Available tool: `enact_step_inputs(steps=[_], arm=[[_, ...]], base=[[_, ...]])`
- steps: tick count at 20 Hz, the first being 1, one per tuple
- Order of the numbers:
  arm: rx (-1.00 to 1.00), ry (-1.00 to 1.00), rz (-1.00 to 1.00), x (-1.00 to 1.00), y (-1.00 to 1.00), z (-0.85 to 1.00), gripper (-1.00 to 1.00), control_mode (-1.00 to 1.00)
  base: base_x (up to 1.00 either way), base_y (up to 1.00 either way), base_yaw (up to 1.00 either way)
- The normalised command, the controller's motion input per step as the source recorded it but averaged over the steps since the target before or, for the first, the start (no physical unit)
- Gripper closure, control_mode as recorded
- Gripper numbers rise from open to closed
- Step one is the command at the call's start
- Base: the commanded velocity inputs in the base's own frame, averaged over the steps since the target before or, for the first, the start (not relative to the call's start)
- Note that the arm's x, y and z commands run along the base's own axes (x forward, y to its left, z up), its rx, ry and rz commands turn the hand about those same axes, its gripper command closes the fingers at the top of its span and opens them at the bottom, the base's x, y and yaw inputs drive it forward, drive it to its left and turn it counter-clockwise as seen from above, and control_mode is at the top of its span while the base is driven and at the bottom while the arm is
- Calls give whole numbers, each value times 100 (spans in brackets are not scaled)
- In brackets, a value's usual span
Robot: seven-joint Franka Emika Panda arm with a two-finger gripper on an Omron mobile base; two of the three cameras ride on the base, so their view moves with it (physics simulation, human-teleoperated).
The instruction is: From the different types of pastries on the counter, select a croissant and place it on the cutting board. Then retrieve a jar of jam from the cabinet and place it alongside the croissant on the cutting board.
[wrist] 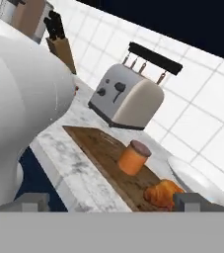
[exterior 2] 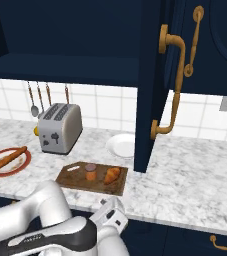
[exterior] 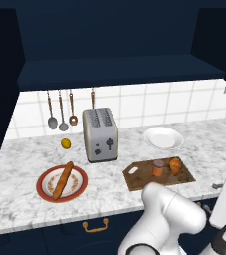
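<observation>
On the left of the marble counter [exterior: 15, 199] a long baguette [exterior: 63, 180] lies across a red-rimmed plate [exterior: 45, 191]. Behind it sits a lemon [exterior: 65, 144], under ladles [exterior: 57, 122] hanging on the tiled wall. The toaster [exterior: 100, 134] stands mid-counter, close to the cutting board [exterior: 139, 180] to its right. On the board the jam jar [exterior: 158, 168] stands upright, just beside the croissant [exterior: 175, 165], both toward the board's back right part. A white plate [exterior: 163, 137] lies behind the board, near the wall. In the right base view an open cabinet door [exterior 2: 152, 85] hangs over the counter just right of the board. The board's front edge lies near the counter's edge; bare marble stretches to the right. The gripper [wrist: 108, 202] hangs low before the counter, its tips spread apart with nothing between them.
</observation>
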Motion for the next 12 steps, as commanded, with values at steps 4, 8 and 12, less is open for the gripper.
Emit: enact_step_inputs(steps=[4,8,12], arm=[[-5,-29,0,-70,-7,100,-100,-100],[-10,-25,0,-48,0,100,-100,-100],[-10,-24,0,-48,0,100,-100,-100]], base=[[0,0,0],[0,0,0],[0,0,0]])
